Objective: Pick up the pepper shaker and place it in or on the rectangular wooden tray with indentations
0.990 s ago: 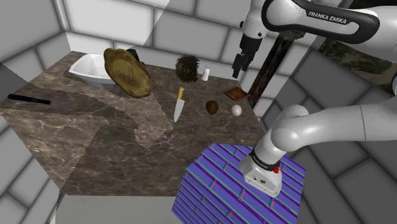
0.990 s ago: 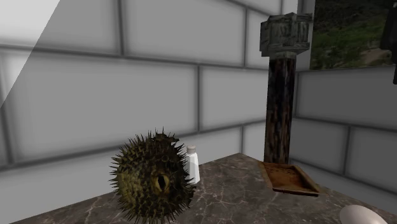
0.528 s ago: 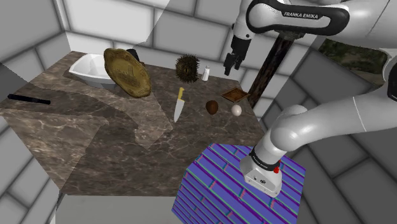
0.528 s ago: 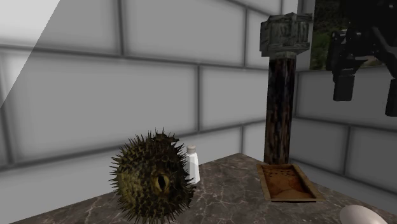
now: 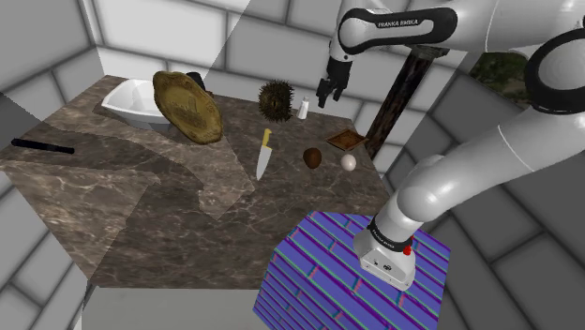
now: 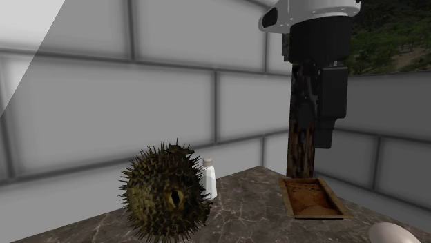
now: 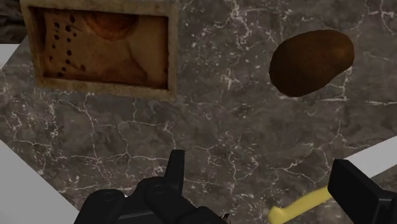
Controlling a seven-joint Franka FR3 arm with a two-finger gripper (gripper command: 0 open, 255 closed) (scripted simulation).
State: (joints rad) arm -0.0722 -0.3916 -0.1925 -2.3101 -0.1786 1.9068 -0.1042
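The pepper shaker (image 5: 303, 110) is a small white bottle standing upright beside a spiky pufferfish (image 5: 277, 99) near the table's far edge; it also appears behind the fish as the shaker (image 6: 208, 178). The wooden tray (image 5: 346, 140) with indentations lies flat by a dark post, also seen as the tray (image 6: 311, 197) and the tray (image 7: 105, 48). My gripper (image 5: 323, 97) hangs open in the air, a little to the shoulder view's right of the shaker and above it. Nothing is between its fingers (image 7: 175, 172). The gripper (image 6: 322, 138) hangs above the tray in front of the post.
A brown oval lump (image 5: 312, 157), a white egg (image 5: 349, 161) and a yellow-handled knife (image 5: 263, 155) lie in front of the tray. A white bowl (image 5: 131, 101) and a big brown slab (image 5: 187, 105) stand at the far left. The dark post (image 6: 304, 103) rises behind the tray.
The arm has swung toward the shoulder view's left, from beside the post to near the shaker. In the second exterior view the gripper came in from the right. It stayed open.
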